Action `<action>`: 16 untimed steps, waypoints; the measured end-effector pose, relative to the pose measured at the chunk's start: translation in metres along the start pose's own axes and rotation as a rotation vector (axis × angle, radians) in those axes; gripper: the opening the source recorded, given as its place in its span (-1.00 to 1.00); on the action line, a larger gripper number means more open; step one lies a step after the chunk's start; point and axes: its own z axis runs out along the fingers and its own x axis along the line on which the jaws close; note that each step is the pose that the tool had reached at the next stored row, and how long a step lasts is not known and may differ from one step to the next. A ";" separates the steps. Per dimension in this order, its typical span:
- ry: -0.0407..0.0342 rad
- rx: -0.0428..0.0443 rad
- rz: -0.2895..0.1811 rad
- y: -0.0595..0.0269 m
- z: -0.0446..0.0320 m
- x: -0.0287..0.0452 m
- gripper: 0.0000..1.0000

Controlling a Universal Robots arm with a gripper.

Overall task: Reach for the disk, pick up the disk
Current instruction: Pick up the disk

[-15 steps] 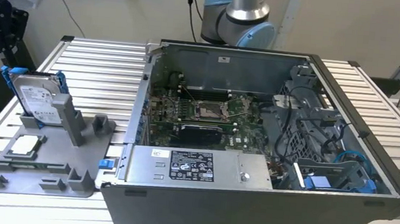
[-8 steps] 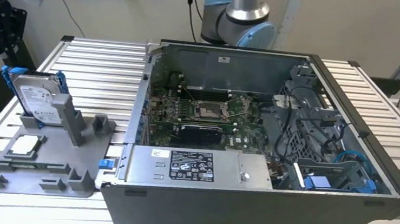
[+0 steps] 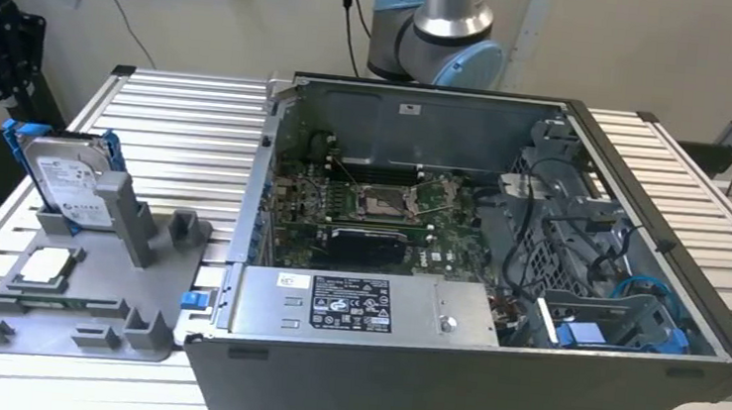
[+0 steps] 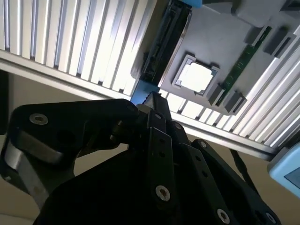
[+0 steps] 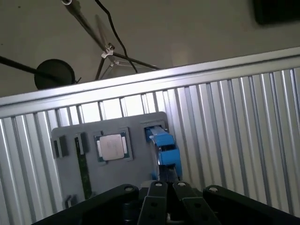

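Blue-framed and silver, the disk (image 3: 63, 174) stands on edge in a slot of the grey holder (image 3: 65, 316). In the exterior view it sits at about nine o'clock from the open computer case (image 3: 457, 382), on the slatted metal table (image 3: 187, 120). In both wrist views I see my claw (image 4: 150, 98) (image 5: 161, 186) poised over the disk (image 5: 164, 150) without touching it. Its fingers are drawn together on nothing, and a square chip (image 5: 111, 146) lies in the holder just beside the disk.

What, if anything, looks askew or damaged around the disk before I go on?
Nothing stands out. The disk stands upright in its slot on the grey holder, and the chip lies flat in its recess on the same holder.
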 end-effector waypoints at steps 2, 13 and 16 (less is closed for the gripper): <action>-0.0001 -0.0001 -0.001 0.0000 0.0000 0.0000 -1.00; -0.0007 -0.0002 -0.002 0.0000 0.0000 0.0000 1.00; -0.0008 -0.0003 -0.002 0.0000 0.0000 0.0000 1.00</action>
